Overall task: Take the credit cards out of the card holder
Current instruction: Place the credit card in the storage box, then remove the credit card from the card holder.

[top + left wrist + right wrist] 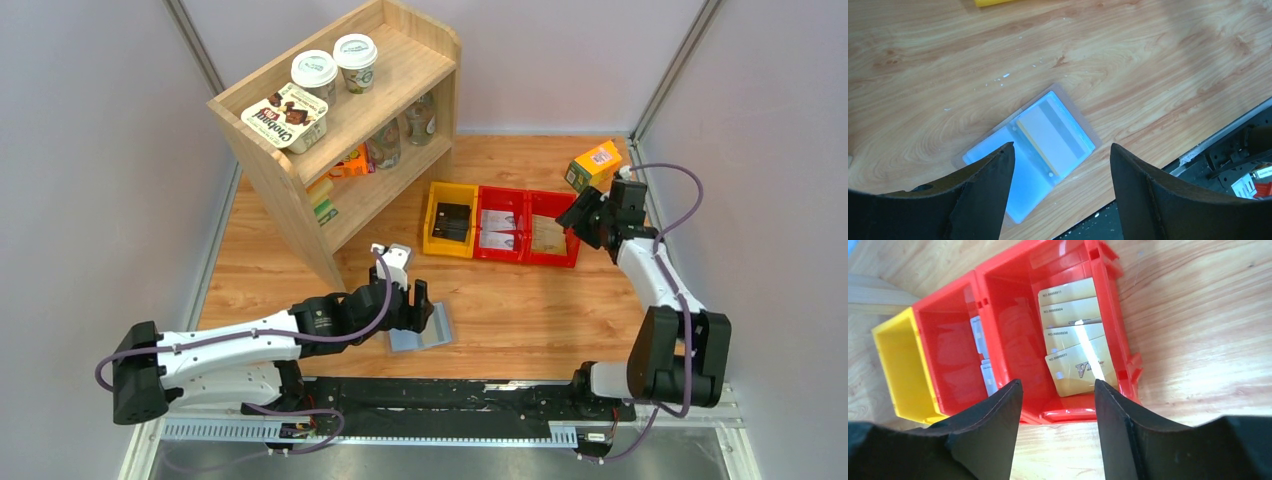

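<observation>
Left gripper (1060, 150) is hovering with jaws spread wide and empty above the card holder (998, 150), which is lying open on the table (1148, 60) (a tan card (1058, 135) is showing in its pocket). Farther off, the right gripper (1058, 385) is hanging parted, holding nothing, over gold credit cards (1075, 340) in the red bin (1110, 295).

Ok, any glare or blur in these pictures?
Right wrist: a white glare streak crosses the gold cards in the red bin, and the tool fingers are dark, without detail. Left wrist: the card holder looks washed-out pale blue. Top external: evenly lit, sharp.
</observation>
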Tool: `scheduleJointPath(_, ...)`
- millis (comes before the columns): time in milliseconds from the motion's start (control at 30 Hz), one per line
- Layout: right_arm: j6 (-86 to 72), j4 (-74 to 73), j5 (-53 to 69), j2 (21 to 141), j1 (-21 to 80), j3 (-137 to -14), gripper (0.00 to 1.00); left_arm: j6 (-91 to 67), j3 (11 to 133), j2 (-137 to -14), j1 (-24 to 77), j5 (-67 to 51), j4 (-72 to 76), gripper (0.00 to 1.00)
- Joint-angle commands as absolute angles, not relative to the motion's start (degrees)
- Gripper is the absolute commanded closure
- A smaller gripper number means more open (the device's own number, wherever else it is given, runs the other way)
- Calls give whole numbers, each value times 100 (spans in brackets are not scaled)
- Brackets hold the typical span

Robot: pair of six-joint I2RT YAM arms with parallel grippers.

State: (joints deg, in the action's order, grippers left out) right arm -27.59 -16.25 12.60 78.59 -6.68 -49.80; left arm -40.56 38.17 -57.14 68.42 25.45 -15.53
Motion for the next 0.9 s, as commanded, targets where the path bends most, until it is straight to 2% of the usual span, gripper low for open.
scheduleJointPath(0,-2646,-2328,703,7077,-624,-5423,42,-4306,3955,-5862,6812,2435,-1459,23)
scheduleJointPath(200,-2786,-2601,975,6347,147,-5169,43,-4649,4113,-6196,6803,2470,-1687,26)
scheduleJointPath(467,-3559,-2356,589,5722,2608,-4475,51,-5027,4166,-6662,6741,2312,-1784,47)
scheduleJointPath(633,-4147,-1812,422,5888,3988,-3956,56,-5168,4148,-6961,6706,2276,-1802,51)
scheduleJointPath(867,-4614,-1143,264,6854,5176,-3762,59,-5519,3736,-7066,6487,2101,-1723,53)
